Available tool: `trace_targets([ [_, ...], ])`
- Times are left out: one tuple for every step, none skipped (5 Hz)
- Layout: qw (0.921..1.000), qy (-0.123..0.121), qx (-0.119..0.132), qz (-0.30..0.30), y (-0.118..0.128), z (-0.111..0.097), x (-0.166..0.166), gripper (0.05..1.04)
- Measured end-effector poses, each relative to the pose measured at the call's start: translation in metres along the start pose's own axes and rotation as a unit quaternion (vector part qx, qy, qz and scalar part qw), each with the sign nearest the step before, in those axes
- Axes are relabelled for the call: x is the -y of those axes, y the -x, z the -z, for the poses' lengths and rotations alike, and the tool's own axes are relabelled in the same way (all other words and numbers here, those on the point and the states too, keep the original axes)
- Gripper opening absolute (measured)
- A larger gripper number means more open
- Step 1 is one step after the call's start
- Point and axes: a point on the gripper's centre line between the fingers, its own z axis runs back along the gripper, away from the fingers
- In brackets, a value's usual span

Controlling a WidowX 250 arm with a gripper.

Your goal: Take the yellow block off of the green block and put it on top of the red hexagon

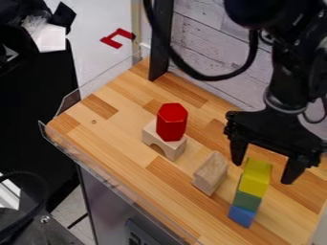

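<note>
The yellow block (256,177) sits on top of the green block (248,200), itself on the blue block (242,216). The black two-finger gripper (262,172) is open, a finger on each side of the yellow block. To grasp well, centre it, close on yellow alone and lift straight up, sparing the green. Its sides look square with the stack; any long axis is hard to tell. The red hexagonal prism (172,122) stands upright on a pale wooden arch (165,141).
</note>
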Motion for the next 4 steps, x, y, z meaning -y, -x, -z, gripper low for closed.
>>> trace_targets([
  [0.9998,0.000,-0.012,-0.013,-0.0031,0.0078,-0.0026,0.952],
  [0.9998,0.008,-0.010,-0.017,-0.0048,0.0087,-0.0012,0.670],
  [0.9996,0.014,-0.013,-0.019,-0.0055,0.0086,-0.0015,0.548],
  [0.9994,0.015,-0.024,-0.020,-0.0039,0.0084,-0.0040,0.548],
])
